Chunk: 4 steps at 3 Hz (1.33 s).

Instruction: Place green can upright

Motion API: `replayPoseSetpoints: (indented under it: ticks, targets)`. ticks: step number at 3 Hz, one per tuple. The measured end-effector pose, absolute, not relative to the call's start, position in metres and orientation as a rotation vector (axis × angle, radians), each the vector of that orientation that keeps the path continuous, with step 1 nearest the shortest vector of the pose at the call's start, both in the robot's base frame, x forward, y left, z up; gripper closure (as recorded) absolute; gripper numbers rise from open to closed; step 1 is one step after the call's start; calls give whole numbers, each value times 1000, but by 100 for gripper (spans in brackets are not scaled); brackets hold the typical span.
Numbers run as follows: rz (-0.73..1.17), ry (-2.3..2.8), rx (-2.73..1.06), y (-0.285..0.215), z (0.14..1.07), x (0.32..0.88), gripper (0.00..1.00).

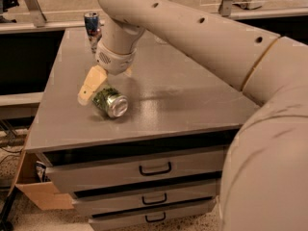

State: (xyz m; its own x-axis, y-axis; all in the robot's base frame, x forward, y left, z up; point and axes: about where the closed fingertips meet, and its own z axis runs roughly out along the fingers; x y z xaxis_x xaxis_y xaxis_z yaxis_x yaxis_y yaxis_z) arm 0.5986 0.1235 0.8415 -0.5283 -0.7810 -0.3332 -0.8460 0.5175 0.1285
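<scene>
The green can point(110, 101) lies on its side on the grey cabinet top point(192, 95), near the front left, with its silver end facing the front. My gripper point(109, 82) hangs just above and behind the can, pointing down. One tan finger point(90, 86) stands at the can's left side, touching or nearly touching it. A small part of the other finger shows to the right behind the wrist. The jaws stand apart and hold nothing. The can's rear part is hidden by the gripper.
A slim blue-silver-red can point(91, 27) stands upright at the back left of the top. My large arm point(216, 47) crosses the right side of the view. Below the top are drawers with handles point(155, 169). A cardboard box point(41, 196) sits on the floor at the left.
</scene>
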Motion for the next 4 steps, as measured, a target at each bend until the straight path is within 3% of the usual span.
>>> replayPoseSetpoints:
  ticks: [1,4]
  targets:
    - [378,2559,-1362,137,833,597,17]
    - [324,2571,-1342,141,838,595,86]
